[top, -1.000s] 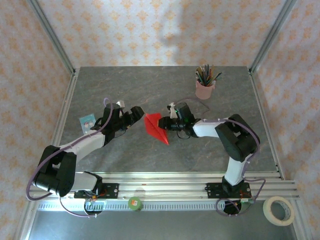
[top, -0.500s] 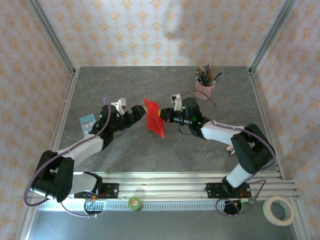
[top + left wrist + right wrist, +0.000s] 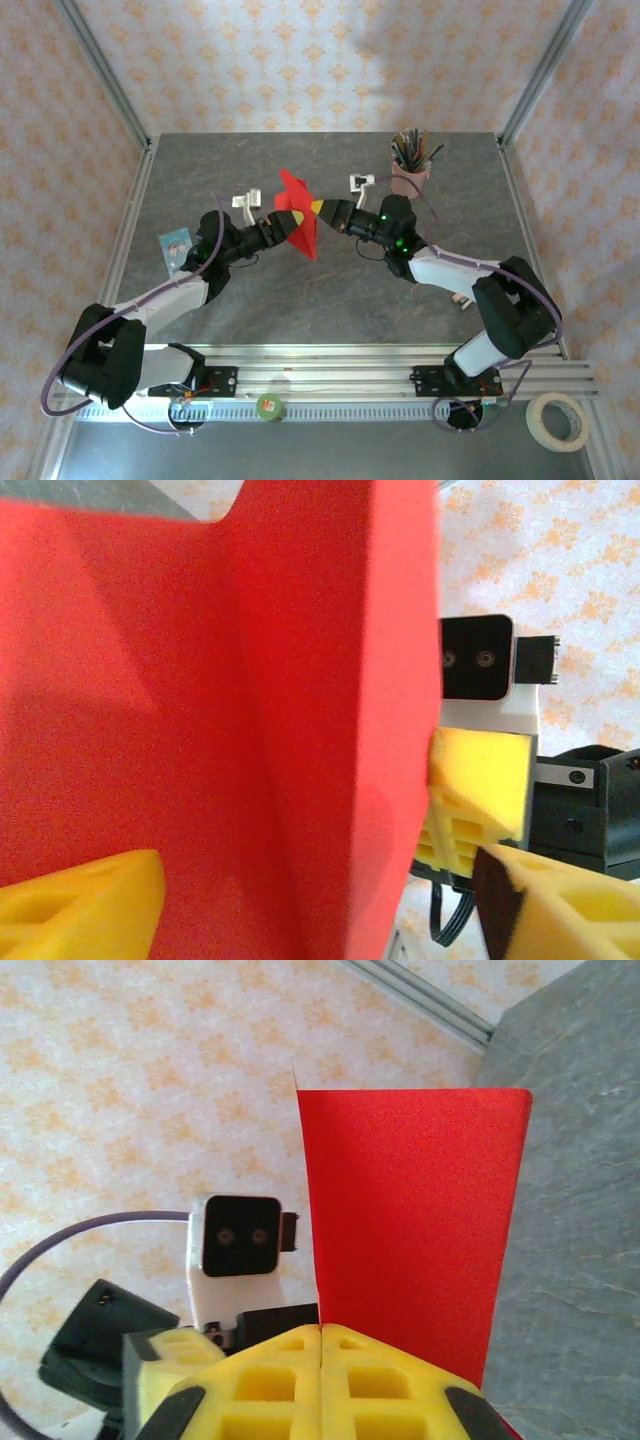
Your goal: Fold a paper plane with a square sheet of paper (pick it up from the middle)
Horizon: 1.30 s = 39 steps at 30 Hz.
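While right gripper [image 3: 318, 207] pinches the red paper [image 3: 299, 226] aloft, left gripper [image 3: 279, 227], jaws apart astride it, should close squarely beside the fold.

The sheet of paper [image 3: 296, 215]: bright red, plain, unprinted; darker red where folds shade it in the left wrist view. Pads of the right gripper [image 3: 320, 1355]: yellow foam, black at the edges. Fingers [image 3: 75, 910] of the left gripper: yellow too. Both the left arm [image 3: 165, 290] and right arm [image 3: 450, 268]: white and black links, lilac cables. The table [image 3: 400, 310]: grey, faint marble veining. The walls [image 3: 300, 60]: cream-pink, repeating orange floral motif. Upper right, pencil cup [image 3: 409, 181]: pink. Left, card [image 3: 175, 246]: teal. Lower right, tape roll [image 3: 557, 420]: off-white.
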{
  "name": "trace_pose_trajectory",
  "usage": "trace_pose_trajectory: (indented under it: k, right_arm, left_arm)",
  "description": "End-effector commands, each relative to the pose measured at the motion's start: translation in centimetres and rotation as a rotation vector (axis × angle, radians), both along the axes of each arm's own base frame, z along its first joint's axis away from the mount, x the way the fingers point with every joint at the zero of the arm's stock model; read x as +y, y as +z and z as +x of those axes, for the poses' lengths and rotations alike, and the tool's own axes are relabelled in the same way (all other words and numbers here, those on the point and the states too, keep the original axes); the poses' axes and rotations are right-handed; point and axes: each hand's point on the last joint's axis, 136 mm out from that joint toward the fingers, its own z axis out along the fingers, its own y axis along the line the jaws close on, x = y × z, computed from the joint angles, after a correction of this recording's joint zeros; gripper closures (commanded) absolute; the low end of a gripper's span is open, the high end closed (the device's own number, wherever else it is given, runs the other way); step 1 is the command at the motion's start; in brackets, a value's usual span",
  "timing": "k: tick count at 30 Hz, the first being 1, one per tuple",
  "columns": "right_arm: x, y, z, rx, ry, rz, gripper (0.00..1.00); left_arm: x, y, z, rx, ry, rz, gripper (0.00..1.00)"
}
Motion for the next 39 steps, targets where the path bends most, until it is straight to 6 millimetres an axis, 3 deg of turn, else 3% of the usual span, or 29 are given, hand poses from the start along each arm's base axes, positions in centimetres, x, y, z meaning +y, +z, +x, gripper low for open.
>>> trace_pose_trajectory:
  k: [1,7,16,32,35,39]
  right_arm:
    - [-0.1,2.0,-0.8,-0.024,0.042,0.077,0.98]
    - [-0.1,2.2,-1.3,-0.009,0.063,0.102,0.98]
    - [-0.4,2.2,-1.6,-0.005,0.065,0.114,0.98]
    - [-0.6,1.5,-1.7,0.006,0.069,0.108,0.97]
    - [-0.7,1.3,-1.6,0.011,0.066,0.105,0.91]
    - [-1.3,1.1,-1.1,0.019,0.031,0.086,0.72]
  left_arm:
    - [-1.0,1.4,-0.5,-0.078,-0.052,-0.011,0.28]
    - [-2.7,2.1,-1.8,-0.151,-0.127,0.020,0.38]
    - [-2.3,3.7,-2.9,-0.208,-0.124,-0.023,0.50]
    - [-2.2,3.3,-2.8,-0.196,-0.110,-0.018,0.71]
    - [-2.2,3.0,-2.6,-0.191,-0.108,-0.010,0.75]
    - [-2.2,2.4,-2.2,-0.171,-0.101,0.014,0.80]
